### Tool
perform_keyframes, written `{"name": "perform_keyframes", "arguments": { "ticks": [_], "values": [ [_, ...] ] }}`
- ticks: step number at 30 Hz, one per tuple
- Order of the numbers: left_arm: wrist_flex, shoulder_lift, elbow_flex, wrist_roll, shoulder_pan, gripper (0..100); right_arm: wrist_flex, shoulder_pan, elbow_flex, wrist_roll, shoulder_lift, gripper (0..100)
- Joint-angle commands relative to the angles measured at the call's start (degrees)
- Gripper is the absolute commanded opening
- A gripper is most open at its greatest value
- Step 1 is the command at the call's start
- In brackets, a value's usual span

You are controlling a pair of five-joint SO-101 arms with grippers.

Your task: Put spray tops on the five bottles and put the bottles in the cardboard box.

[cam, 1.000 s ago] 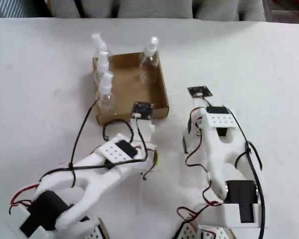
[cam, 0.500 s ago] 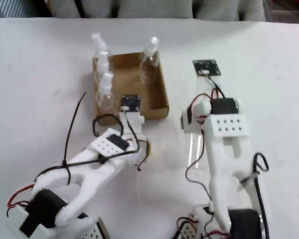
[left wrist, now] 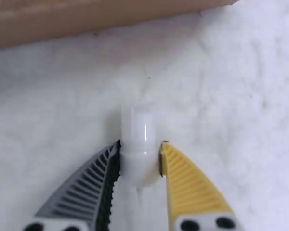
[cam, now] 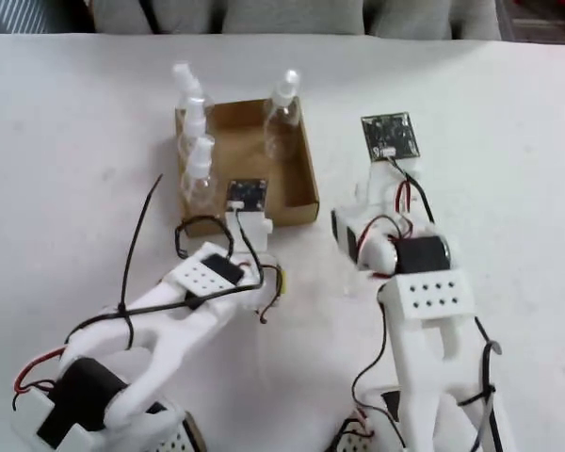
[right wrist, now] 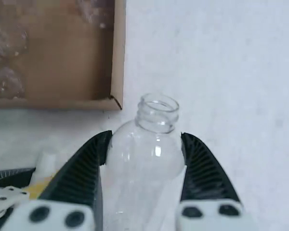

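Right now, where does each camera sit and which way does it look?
High view: above the table, looking down on both arms and the cardboard box.
Left wrist view: on its arm, facing the left gripper clamping a spray top.
Right wrist view: on its arm, facing the right gripper around an uncapped bottle.
All share the box.

4 capped btls (cam: 196, 122) upright in cardboard box (cam: 245, 155); 5th btl (right wrist: 149, 154) uncapped, in right claw (right wrist: 145, 138); white spray top (left wrist: 138, 137) in left claw (left wrist: 139, 144), by box's near wall.

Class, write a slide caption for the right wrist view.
Right gripper holds an uncapped clear bottle near the cardboard box.
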Motion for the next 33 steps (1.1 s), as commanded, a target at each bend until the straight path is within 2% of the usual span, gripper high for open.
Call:
{"name": "perform_keyframes", "arguments": {
  "ticks": [1,6,10,18,26,33],
  "values": [
    [-0.97,-0.40,-1.41,-0.62,-0.84,5,-8.22,-0.22,2.46,-0.35,-4.26,1.9],
    [-0.97,-0.40,-1.41,-0.62,-0.84,5,-16.13,-0.22,8.35,-0.44,-7.87,1.7],
    [-0.88,-0.40,-1.32,-0.62,-0.84,5,-18.68,-0.75,11.25,-0.53,-12.00,1.7],
    [-0.18,-3.30,-0.35,-0.62,-0.84,5,-19.38,-9.45,21.45,-0.53,-26.42,1.7],
    [6.15,-23.25,5.19,-0.79,-3.03,5,-21.76,-12.09,32.53,-0.18,-39.52,1.7],
    [12.84,-45.41,5.10,-13.80,-7.69,5,-21.76,-12.26,39.21,-0.44,-50.77,1.7]
  ]
}}
